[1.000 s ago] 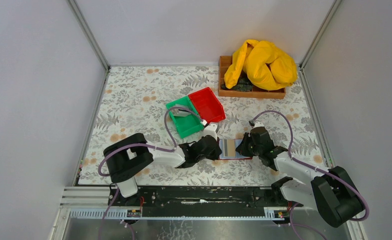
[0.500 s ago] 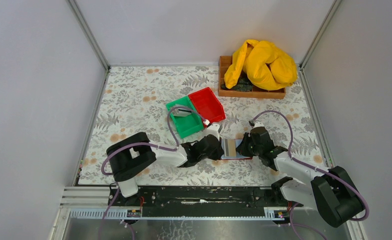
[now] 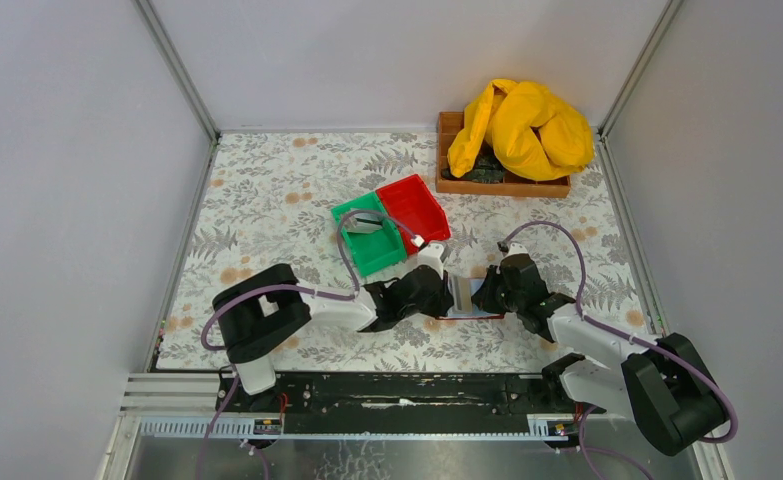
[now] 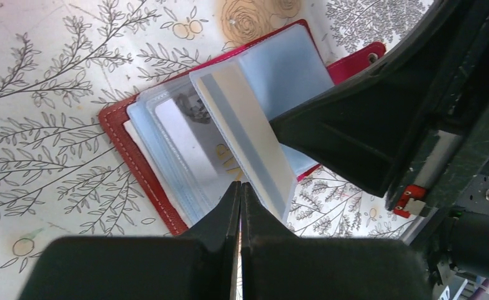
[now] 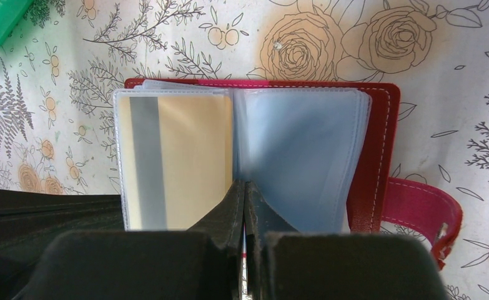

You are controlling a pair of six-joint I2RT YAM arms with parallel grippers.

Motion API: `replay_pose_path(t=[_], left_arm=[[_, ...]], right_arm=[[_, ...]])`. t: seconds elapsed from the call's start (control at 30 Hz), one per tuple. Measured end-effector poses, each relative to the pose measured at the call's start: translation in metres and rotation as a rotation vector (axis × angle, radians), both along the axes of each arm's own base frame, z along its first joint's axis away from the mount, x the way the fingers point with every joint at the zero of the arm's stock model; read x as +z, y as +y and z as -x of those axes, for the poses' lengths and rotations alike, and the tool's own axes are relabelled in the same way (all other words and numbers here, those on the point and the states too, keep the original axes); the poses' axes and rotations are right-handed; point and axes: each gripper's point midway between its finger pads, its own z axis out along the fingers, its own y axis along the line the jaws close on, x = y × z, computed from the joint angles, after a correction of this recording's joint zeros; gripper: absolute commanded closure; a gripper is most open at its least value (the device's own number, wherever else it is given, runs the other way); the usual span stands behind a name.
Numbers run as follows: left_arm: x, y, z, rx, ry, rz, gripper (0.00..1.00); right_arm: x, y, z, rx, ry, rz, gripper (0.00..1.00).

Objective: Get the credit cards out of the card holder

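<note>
- The holder lay open on the table, between the two grippers and just in front of the green bin. Every one of the cards I could see sat inside a clear sleeve; none was out.
- Left gripper: jaws together, nothing visible between them. The tips stood at the holder's edge, at the foot of one raised sleeve.
- Right gripper: jaws together, tips on the centre fold. The striped card lay on one side and a page that looked empty on the other.
- Risk 1, no grip: with both sets of jaws shut, neither could take a card. I judged that the left one had to part first, and parting so close to the sleeve could knock it flat.
- Risk 2, holder shift: only the right tips pinned the holder. A sideways push from the left could slide or turn it on the table.
- Risk 3, wrong layer: a pinch could catch the sleeve film along with the card, so that the whole holder lifted instead of the card coming free.
- Risk 4, slip: the cards looked thin and smooth, and a shallow pinch could let one drop back into its sleeve.
- Risk 5, contact: the grippers worked very near each other over the holder, and a careless approach could bring the fingers together.
</note>
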Motion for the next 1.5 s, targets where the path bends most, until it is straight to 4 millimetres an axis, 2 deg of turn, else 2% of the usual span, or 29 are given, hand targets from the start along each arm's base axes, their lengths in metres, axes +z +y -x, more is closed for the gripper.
replay_pose_path(t=[0.23, 0.3, 0.5, 0.6, 0.67, 0.97, 1.13, 1.2, 1.3, 1.37, 1.5], left_arm=[[0.014, -0.013, -0.004, -0.013, -0.011, 0.035, 1.0], [0.016, -0.017, -0.005, -0.017, -0.012, 0.042, 1.0], [0.01, -0.026, -0.008, -0.029, -0.007, 0.035, 1.0], [0.007, -0.034, -0.01, -0.038, -0.001, 0.036, 1.0], [0.004, -0.038, -0.01, -0.046, 0.006, 0.036, 1.0], [0.015, -0.052, -0.012, -0.072, 0.001, 0.066, 1.0], [0.016, -0.053, -0.013, -0.08, -0.012, 0.061, 1.0], [0.016, -0.052, -0.014, -0.079, -0.018, 0.057, 1.0], [0.012, -0.041, -0.014, -0.085, -0.009, 0.048, 0.99], [0.007, -0.024, -0.017, -0.082, 0.024, 0.052, 0.99], [-0.008, 0.031, -0.04, 0.009, 0.098, 0.05, 1.0]], right_arm=[[0.002, -0.002, 0.002, -0.005, -0.004, 0.001, 1.0], [0.007, -0.006, 0.004, -0.02, -0.014, 0.003, 0.97], [0.057, -0.018, -0.004, -0.093, -0.188, -0.039, 0.73], [0.076, -0.026, -0.006, -0.131, -0.235, -0.034, 0.67], [0.081, -0.03, -0.006, -0.15, -0.249, -0.027, 0.67], [0.075, -0.041, 0.001, -0.178, -0.225, 0.015, 0.66], [0.075, -0.042, 0.001, -0.182, -0.225, 0.02, 0.66], [0.075, -0.042, 0.001, -0.18, -0.226, 0.017, 0.73], [0.072, -0.036, -0.002, -0.167, -0.22, 0.005, 0.99], [0.066, -0.03, -0.003, -0.148, -0.205, -0.009, 1.0], [0.045, -0.021, -0.001, -0.108, -0.152, -0.02, 1.0]])
